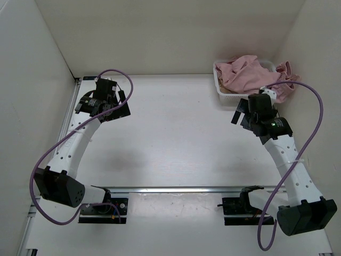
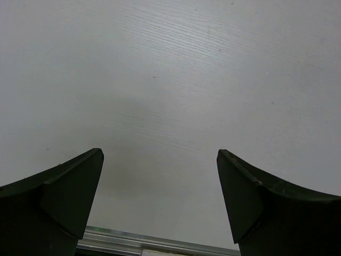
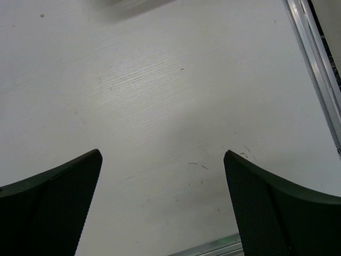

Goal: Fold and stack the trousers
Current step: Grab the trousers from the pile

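The dusty-pink trousers (image 1: 249,73) lie crumpled in a heap in a white basket (image 1: 218,85) at the far right corner of the table, with some fabric hanging over the basket's right side. My right gripper (image 1: 248,114) hovers just in front of the basket, open and empty; in the right wrist view (image 3: 162,160) only bare table shows between its fingers. My left gripper (image 1: 109,105) is at the far left, open and empty over bare table, as the left wrist view (image 2: 160,160) also shows. The trousers do not show in either wrist view.
White walls close in the table on the left, back and right. A metal rail (image 1: 69,114) runs along the left edge and another (image 1: 186,189) crosses near the arm bases. Purple cables (image 1: 314,106) loop from both arms.
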